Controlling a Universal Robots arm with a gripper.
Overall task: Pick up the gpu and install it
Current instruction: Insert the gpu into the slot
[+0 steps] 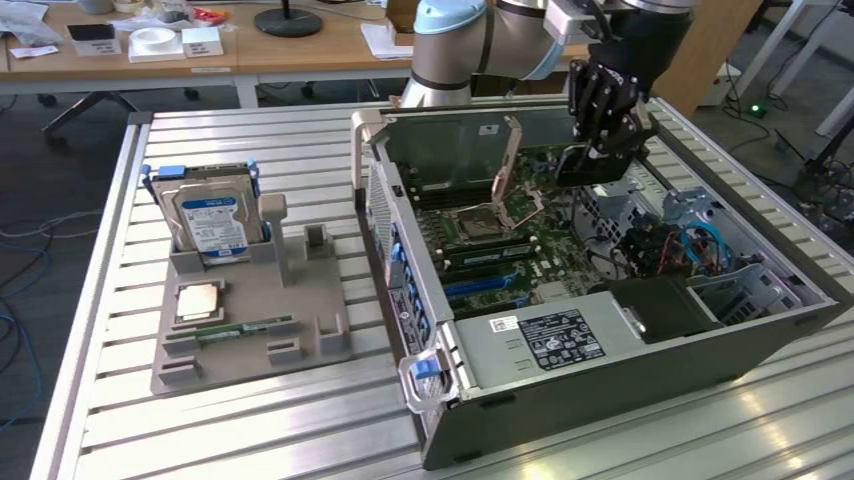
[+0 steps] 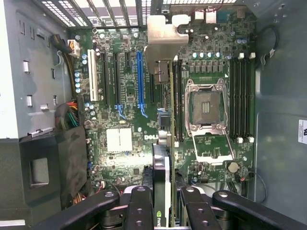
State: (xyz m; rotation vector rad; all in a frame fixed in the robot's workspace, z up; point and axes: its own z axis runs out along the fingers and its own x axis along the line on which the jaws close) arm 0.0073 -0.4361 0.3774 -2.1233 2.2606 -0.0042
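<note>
Exterior view: my gripper (image 1: 607, 140) hangs over the open computer case (image 1: 747, 330), clamped on the gpu (image 1: 591, 168), which is held on edge so its connector can face the motherboard (image 1: 494, 250).

Wrist view: black fingers (image 2: 139, 206) pinch the gpu (image 2: 162, 165) edgewise (silver bracket toward the rear grille), near the blue slot (image 2: 140, 81).

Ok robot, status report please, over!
Gripper shut on thin black graphics card with silver bracket. Card held over green motherboard in open grey case. Not seated. Nothing blocking seen.
</note>
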